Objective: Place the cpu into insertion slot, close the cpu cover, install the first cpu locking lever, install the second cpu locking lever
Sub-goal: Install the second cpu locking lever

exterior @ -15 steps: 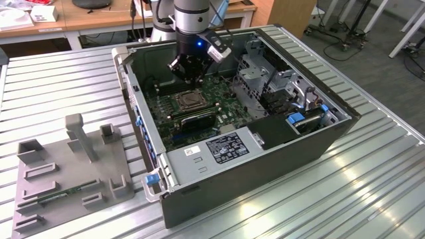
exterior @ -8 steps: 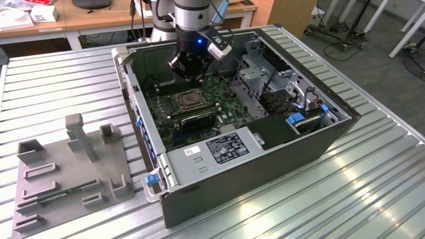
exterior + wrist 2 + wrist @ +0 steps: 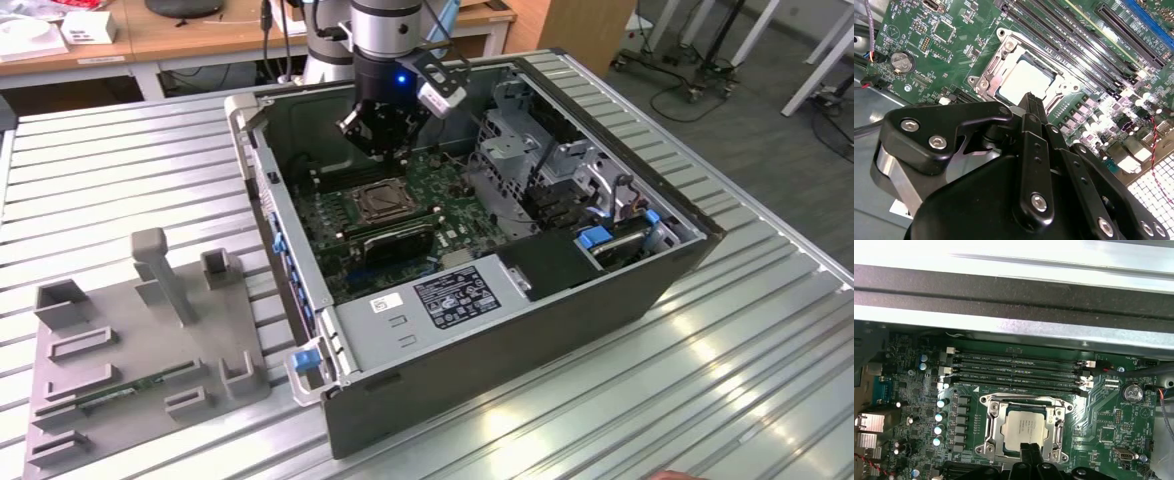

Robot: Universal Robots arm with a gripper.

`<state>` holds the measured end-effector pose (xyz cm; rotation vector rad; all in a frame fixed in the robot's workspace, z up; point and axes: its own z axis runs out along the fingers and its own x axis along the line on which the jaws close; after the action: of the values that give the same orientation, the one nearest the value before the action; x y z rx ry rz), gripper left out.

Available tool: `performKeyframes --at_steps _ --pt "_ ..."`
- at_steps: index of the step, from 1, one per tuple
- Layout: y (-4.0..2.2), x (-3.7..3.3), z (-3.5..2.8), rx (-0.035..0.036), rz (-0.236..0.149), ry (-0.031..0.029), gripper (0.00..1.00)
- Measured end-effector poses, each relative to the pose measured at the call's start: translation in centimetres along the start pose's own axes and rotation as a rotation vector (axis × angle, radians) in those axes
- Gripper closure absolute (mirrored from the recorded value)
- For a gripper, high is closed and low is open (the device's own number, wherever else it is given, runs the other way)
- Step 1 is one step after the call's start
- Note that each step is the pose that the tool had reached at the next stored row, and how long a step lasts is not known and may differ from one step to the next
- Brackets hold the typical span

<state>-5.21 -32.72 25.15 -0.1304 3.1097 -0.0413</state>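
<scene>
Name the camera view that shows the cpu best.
The first wrist view: the cpu faces the camera squarely, framed by the cpu cover, the gripper overlapping one edge. The second wrist view shows it slanted; the exterior view shows the insertion slot far off, chip hardly distinguishable.

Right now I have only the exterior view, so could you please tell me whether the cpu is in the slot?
Observer: Yes. In both wrist views the cpu lies flat in it, silver top up.
Operator: Thank you. Is the cover down?
Observer: In the first wrist view the cover lies flat, framing the cpu.
</scene>
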Motion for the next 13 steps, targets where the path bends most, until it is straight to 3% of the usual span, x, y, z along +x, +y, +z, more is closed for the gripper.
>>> performKeyframes --at_steps 13 --pt "-0.31 0.03 0.00 0.0000 0.000 0.0000 0.89"
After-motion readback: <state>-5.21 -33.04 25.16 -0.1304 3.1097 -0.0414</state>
